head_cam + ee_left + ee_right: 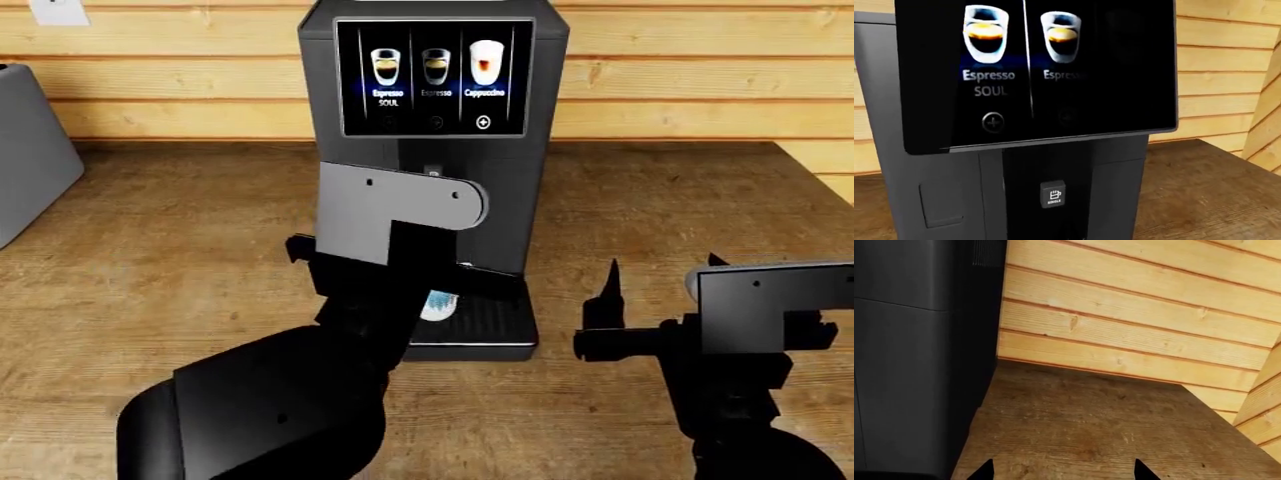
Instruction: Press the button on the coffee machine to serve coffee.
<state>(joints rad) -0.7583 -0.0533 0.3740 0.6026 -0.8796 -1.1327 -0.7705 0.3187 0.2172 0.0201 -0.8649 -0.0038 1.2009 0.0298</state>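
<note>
My left tool (380,262) is raised right in front of the coffee machine (434,110) so I can reach the small "single" button (1053,194) under its screen (1034,70) — can't tell if that tool's released or clenched. Right tool (663,300) hangs released, tips apart, beside the machine's right side over the worktop (160,240) — parked, I'd say.

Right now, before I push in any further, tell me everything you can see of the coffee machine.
The coffee machine is a tall dark grey box standing upright on the wooden counter against the plank wall. Its black screen shows three drink pictures with plus icons beneath. Below sits a small button marked SINGLE. A black ribbed drip tray juts out at the base. The left arm hides its lower front; contact cannot be told.
</note>
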